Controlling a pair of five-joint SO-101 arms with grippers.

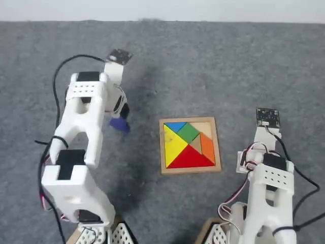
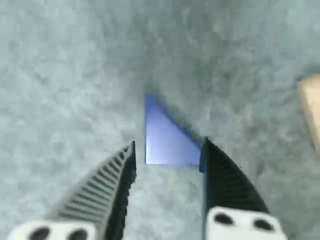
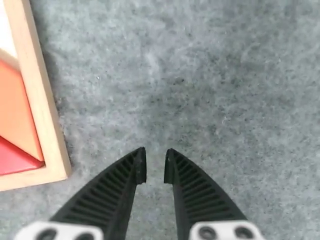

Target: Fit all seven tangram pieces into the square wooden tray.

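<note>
The square wooden tray point(image 1: 163, 147) lies mid-table with blue point(image 1: 176, 126), green point(image 1: 188, 132), yellow point(image 1: 173, 145), red point(image 1: 190, 158) and orange point(image 1: 207, 147) pieces in it. Its far right corner point(image 1: 205, 125) is bare wood. A dark blue triangle point(image 2: 165, 142) lies on the carpet below the open fingers of my left gripper point(image 2: 169, 150), left of the tray. My right gripper point(image 3: 155, 167) hovers low over the carpet just off the tray's point(image 3: 47, 125) near right corner, its tips almost touching with nothing between them.
Grey carpet covers the table. The left arm point(image 1: 84, 117) stands over the left side, and the right arm point(image 1: 271, 178) is near the front right. The tray's edge point(image 2: 312, 110) shows off to one side in the left wrist view.
</note>
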